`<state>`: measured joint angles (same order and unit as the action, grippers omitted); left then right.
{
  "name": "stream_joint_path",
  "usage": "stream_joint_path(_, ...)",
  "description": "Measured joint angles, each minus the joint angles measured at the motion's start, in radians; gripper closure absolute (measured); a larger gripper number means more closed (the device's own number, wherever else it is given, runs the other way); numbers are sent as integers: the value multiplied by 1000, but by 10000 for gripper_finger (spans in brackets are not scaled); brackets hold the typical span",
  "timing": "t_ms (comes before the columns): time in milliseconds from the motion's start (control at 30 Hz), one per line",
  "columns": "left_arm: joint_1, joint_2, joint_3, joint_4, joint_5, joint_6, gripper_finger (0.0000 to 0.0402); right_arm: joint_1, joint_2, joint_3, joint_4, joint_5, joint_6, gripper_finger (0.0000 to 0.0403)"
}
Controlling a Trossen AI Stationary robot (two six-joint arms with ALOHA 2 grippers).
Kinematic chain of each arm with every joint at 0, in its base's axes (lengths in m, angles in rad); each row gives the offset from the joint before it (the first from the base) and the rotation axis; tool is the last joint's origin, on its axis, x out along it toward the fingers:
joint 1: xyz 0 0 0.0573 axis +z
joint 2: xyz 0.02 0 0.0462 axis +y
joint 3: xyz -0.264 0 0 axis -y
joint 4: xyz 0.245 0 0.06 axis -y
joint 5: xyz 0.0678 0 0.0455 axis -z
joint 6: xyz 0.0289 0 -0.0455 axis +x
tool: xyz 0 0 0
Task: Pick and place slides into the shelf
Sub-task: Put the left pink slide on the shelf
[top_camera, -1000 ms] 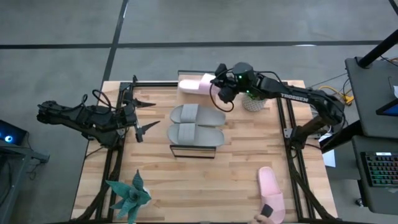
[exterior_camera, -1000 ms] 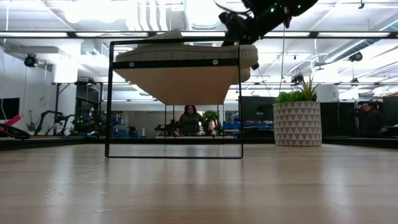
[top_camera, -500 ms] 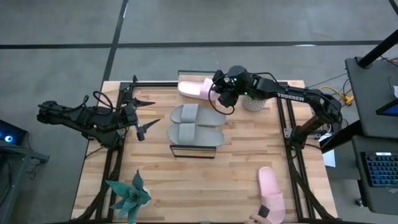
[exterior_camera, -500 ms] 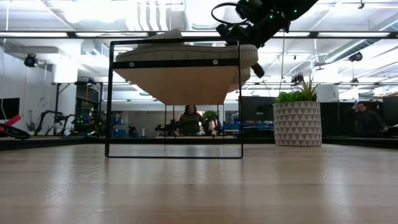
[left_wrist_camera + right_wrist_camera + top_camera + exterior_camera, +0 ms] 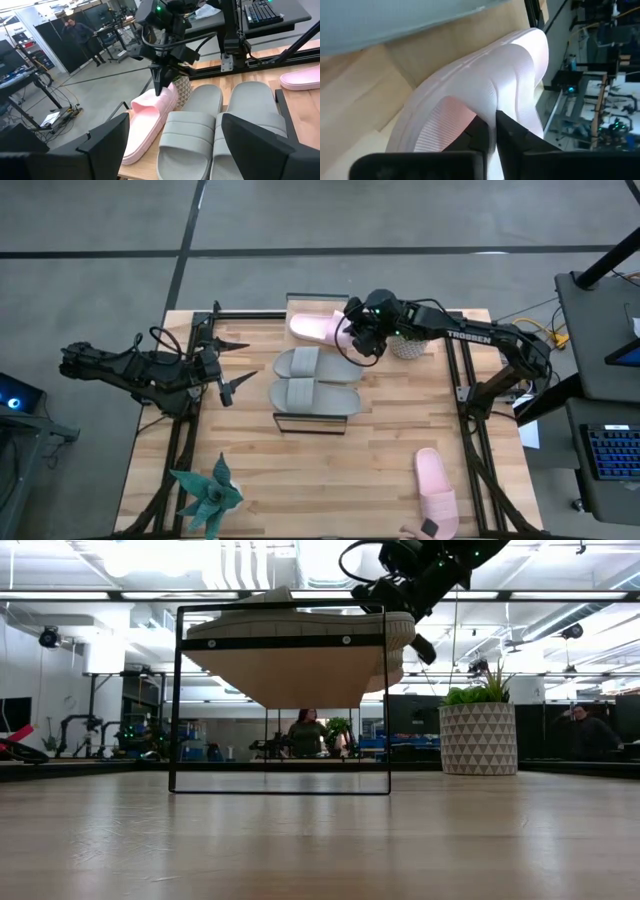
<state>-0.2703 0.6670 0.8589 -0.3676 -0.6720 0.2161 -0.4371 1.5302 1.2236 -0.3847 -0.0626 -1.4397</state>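
My right gripper [image 5: 352, 332] is shut on a pale pink slide [image 5: 318, 328] near the table's far edge, over the far part of the shelf's top. The shelf is a light plank in a thin black frame [image 5: 280, 790]. The grey pair [image 5: 314, 380] lies side by side on its top. The second pink slide [image 5: 437, 492] lies flat near the table's near right corner. My left gripper [image 5: 228, 364] hangs open left of the shelf, touching nothing. In the low view the shelf hides the held slide. My right gripper pinches the pink slide's wide strap at its edge [image 5: 491, 107] between its two fingers [image 5: 161, 82]. The fingers come from above, slanting down from the right. The held side is raised and the slide tilts, its other end [image 5: 131, 152] at the shelf's top.
A white patterned planter [image 5: 408, 345] stands right of the held slide, close to my right arm. A green plant [image 5: 205, 495] sits at the near left corner. Black frame rails run along both table sides [image 5: 465, 395]. People stand in the room beyond the table [image 5: 305, 735].
My right gripper has moved a little toward the near edge, toward the grey pair, staying shut on the slide. The pink slide has shifted with it from the far edge toward the grey pair.
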Motion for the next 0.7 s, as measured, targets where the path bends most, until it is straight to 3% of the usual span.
stream_joint_path(700, 0, 0, 0, 0, -44, 1, 102, 12, -10, 27, -53, 40, 210, 222)
